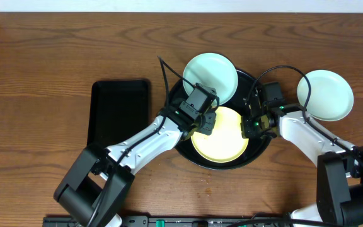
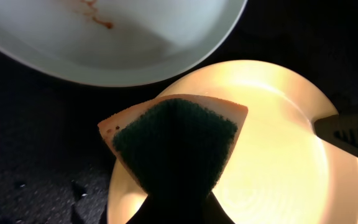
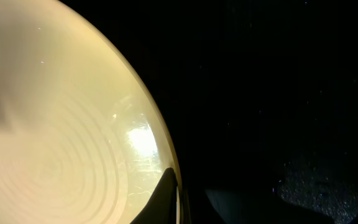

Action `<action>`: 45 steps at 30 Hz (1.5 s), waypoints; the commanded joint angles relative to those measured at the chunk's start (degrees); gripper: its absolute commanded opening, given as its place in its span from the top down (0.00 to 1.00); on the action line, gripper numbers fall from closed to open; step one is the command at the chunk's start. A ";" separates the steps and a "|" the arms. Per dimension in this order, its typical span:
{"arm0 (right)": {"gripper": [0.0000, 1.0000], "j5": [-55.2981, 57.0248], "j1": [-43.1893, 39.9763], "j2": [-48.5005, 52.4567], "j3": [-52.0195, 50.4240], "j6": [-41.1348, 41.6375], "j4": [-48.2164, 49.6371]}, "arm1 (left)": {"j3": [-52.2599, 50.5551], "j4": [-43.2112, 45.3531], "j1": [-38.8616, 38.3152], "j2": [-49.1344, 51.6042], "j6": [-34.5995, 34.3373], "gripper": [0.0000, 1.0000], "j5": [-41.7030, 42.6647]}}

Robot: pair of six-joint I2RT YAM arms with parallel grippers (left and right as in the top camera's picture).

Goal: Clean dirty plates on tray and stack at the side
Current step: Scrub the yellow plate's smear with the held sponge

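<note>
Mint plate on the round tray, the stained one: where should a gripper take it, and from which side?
Pinch its thin rim, one finger inside, one outside, probably at the far edge: there the mint plate overhangs the round black tray, likely leaving room beneath. The near edge is crowded by the left gripper with its sponge and the yellow plate.
</note>
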 commanded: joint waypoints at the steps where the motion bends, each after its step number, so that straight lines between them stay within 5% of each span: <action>1: 0.99 0.83 0.28 0.33 -0.66 -0.24 -0.28 | 0.04 0.55 -0.15 2.23 -0.72 0.92 -0.74; 20: 0.99 0.83 0.28 0.33 -0.66 -0.24 -0.33 | 0.04 1.81 -1.42 12.07 -0.72 0.92 -1.75; 27: 0.99 0.83 0.28 0.33 -0.66 -0.24 -0.33 | 0.04 1.97 -1.42 14.75 -0.72 0.92 7.19; 35: 0.99 0.83 0.28 0.33 -0.66 -0.24 -0.31 | 0.24 2.49 -1.31 14.71 -0.70 0.92 18.56; 45: 0.99 0.81 0.28 0.33 -0.66 -0.24 -0.35 | 3.21 1.60 1.79 3.52 -0.31 0.92 18.82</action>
